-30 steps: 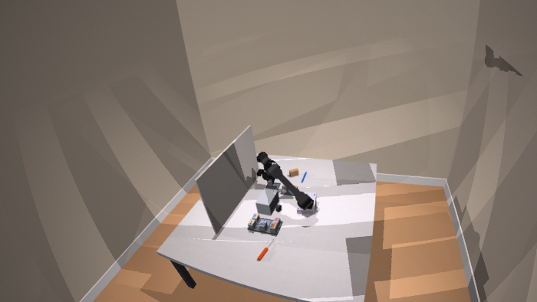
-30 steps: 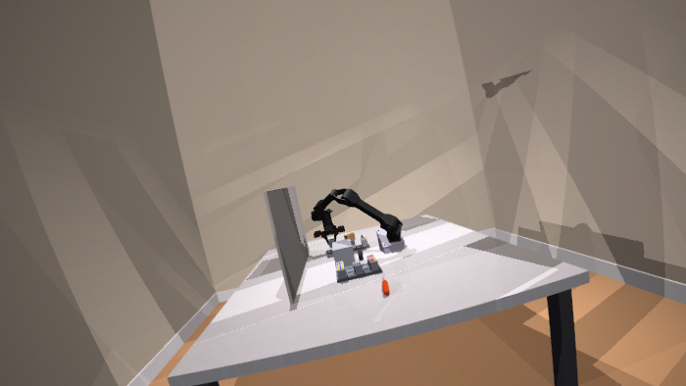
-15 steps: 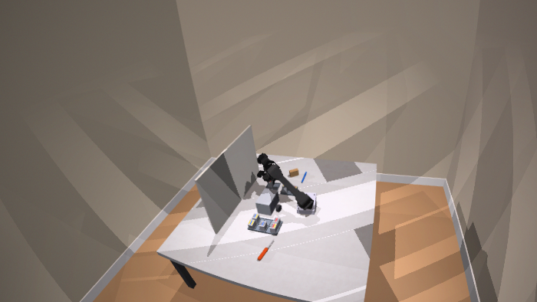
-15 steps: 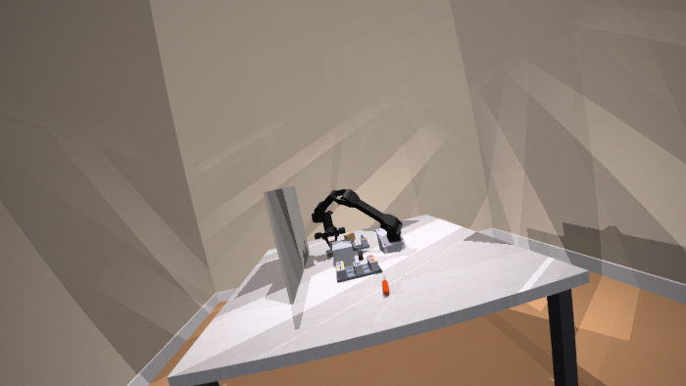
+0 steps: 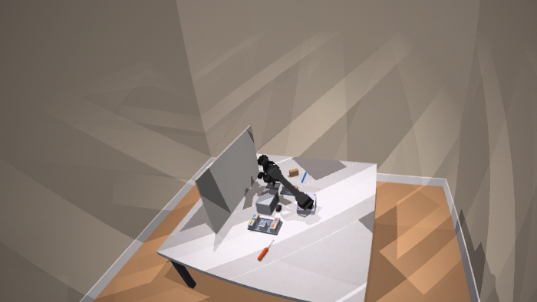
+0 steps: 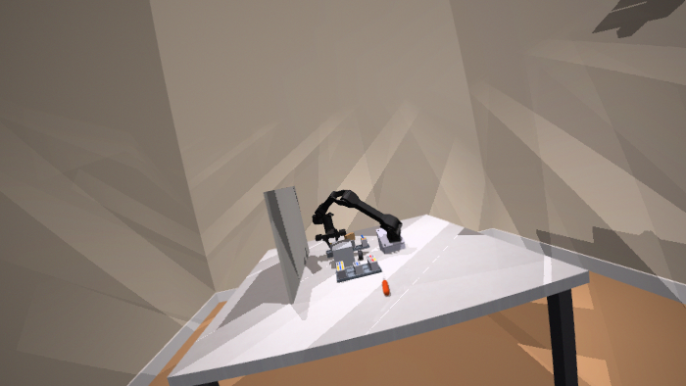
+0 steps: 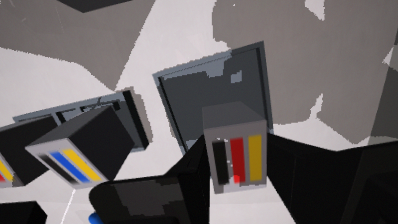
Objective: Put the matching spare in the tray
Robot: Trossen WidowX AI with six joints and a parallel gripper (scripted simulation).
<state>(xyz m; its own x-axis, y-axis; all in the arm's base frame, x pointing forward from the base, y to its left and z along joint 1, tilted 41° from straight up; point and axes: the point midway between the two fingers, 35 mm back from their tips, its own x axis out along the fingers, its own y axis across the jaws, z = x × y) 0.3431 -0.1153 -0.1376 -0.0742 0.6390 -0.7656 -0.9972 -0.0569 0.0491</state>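
Observation:
My gripper [image 7: 226, 136] is shut on a grey spare [image 7: 236, 112] with black, red and yellow stripes on its end face. In the wrist view the spare is over the near part of the dark grey tray [image 7: 182, 102], whose far part shows bare; whether they touch cannot be told. A spare [image 7: 107, 142] with black, blue and yellow stripes stands at a small rack [image 7: 138, 120] on the left, beside another striped spare [image 7: 30, 155]. A large grey block [image 5: 265, 206] [image 6: 344, 254] stands near the tray; no printed code on a mounted unit is readable.
A front rack [image 5: 261, 231] [image 6: 360, 277] holds several striped spares. A tall grey panel [image 5: 230, 172] [image 6: 286, 240] stands on the left. An orange screwdriver [image 5: 263, 254] [image 6: 385, 287], a brown block [image 5: 294, 172] [image 6: 349, 236] and a blue pen [image 5: 304, 177] lie on the table.

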